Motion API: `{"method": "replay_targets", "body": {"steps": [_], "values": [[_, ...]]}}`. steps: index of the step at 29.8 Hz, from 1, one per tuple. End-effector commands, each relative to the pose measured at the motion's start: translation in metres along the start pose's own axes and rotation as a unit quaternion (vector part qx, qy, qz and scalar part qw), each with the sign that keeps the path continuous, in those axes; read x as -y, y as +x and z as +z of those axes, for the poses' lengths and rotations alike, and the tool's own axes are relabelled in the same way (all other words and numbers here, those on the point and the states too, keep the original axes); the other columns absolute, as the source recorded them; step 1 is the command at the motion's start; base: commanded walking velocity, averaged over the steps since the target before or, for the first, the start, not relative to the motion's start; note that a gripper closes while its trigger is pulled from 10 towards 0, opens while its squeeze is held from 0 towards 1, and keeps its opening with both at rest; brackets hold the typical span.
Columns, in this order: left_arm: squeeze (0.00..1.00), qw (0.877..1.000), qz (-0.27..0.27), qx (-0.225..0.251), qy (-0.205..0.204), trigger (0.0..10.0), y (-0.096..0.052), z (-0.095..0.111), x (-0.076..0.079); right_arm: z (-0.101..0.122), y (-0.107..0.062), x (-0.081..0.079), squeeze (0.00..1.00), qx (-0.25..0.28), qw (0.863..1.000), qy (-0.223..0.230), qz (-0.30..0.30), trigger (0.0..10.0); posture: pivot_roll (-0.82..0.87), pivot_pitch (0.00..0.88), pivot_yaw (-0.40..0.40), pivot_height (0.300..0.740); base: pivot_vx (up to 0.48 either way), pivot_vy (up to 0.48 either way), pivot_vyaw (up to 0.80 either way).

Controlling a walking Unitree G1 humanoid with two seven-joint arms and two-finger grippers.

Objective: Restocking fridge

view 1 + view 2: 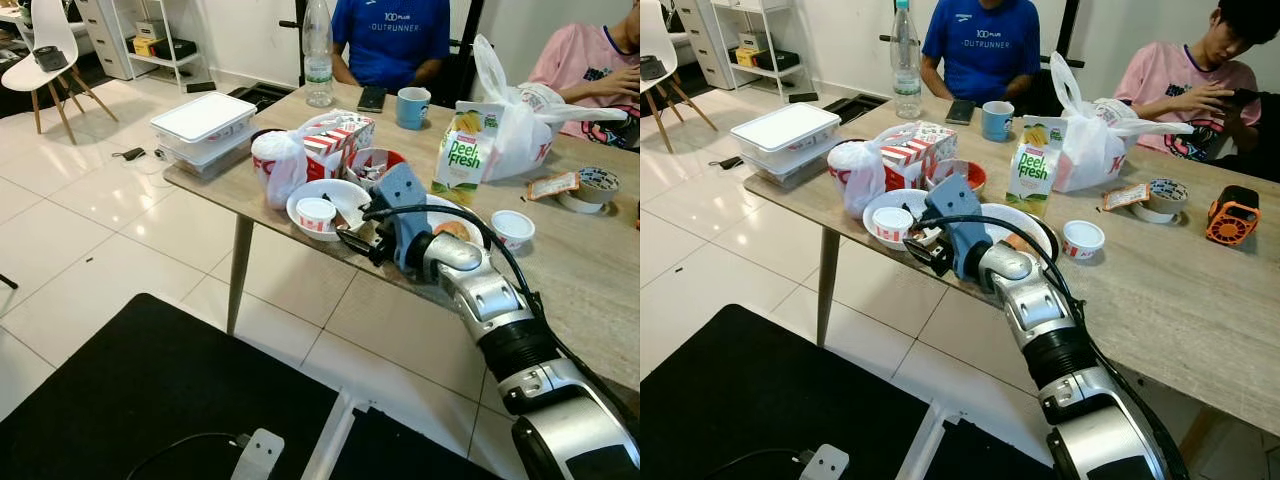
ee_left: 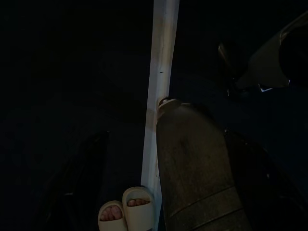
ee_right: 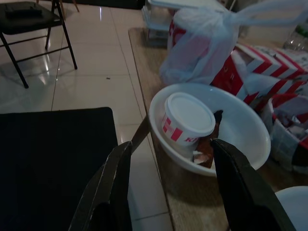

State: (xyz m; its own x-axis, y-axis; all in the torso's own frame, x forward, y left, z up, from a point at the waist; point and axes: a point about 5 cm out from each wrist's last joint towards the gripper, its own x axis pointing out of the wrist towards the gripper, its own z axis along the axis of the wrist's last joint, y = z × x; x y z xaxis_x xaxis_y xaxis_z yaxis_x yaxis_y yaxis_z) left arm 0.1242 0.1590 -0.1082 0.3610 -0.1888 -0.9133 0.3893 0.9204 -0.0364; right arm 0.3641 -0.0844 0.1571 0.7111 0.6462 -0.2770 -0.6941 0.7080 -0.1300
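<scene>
Here one Peel Fresh juice carton (image 1: 462, 148), one mug (image 1: 412, 107), two lidded tubs (image 1: 316, 213) share the table (image 1: 590, 270); the right gripper (image 1: 352, 240), fingers spread, holds nothing.

Glossy white floor tiles (image 1: 90, 250), a wooden table (image 1: 590, 270), white chair (image 1: 45, 50).

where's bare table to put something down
Free: the wood right of the small tub, below the tape roll and orange gadget. Crowded: the near-left corner, around the white bowl where the right tool hovers.
</scene>
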Motion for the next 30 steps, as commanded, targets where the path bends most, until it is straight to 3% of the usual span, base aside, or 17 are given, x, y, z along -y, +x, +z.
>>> {"method": "replay_targets", "body": {"steps": [1,10,20,30], "values": [[0.0,0.998,-0.021,-0.057,-0.013,10.0,-0.003,-0.032,0.015,-0.002,0.001,0.002,0.0,-0.008,1.0,0.006,-0.008,10.0,-0.03,0.0,-0.032,0.74,0.0,0.0,0.0],[0.0,0.998,-0.021,-0.058,-0.013,10.0,-0.003,-0.033,0.015,0.002,-0.004,0.018,0.0,-0.006,0.999,0.013,-0.052,10.0,-0.04,0.0,-0.031,0.74,0.0,0.0,0.0],[0.0,0.998,-0.023,-0.055,-0.013,10.0,-0.003,-0.032,0.017,-0.01,-0.015,0.041,0.0,-0.057,0.99,0.041,-0.124,10.0,-0.04,0.0,-0.033,0.74,0.0,0.0,0.0],[0.0,0.998,-0.024,-0.056,-0.014,10.0,-0.003,-0.032,0.017,-0.018,-0.023,0.045,0.0,-0.086,0.986,0.065,-0.125,10.0,-0.04,0.0,-0.037,0.74,0.0,0.0,0.0]]}}
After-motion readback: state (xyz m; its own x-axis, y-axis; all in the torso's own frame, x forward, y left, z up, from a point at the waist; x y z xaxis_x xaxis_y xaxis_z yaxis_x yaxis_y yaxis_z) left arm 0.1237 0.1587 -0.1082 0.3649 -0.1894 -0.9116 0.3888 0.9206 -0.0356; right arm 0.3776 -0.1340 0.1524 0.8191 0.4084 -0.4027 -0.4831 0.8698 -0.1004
